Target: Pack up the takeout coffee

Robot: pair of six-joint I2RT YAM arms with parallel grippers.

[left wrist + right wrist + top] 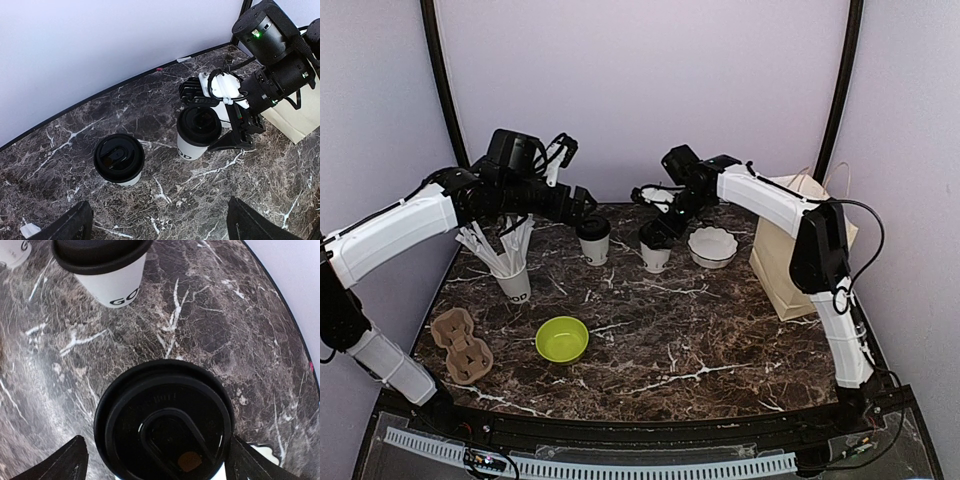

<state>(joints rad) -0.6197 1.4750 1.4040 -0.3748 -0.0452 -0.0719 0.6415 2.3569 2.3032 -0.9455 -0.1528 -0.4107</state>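
Note:
Two takeout coffee cups, white with black lids, stand upright at the back of the marble table. My right gripper [656, 228] is open and straddles the lid of the right cup [655, 252]. In the right wrist view its fingertips [75, 462] flank that lid [162, 425], with a small gap on the left side. The left cup [592, 240] stands free a short way off, also seen as a cup [107, 270] at the top of that view. My left gripper [160, 225] hovers open above the table, nearer than the left cup [119, 158] and the right cup [199, 127], holding nothing.
A white cup of straws [512, 275] stands at the left, a brown cardboard cup carrier [460, 343] at the front left, and a lime-green bowl [562, 339] near the middle. A white scalloped bowl [712, 246] and a paper bag [790, 255] sit at the right.

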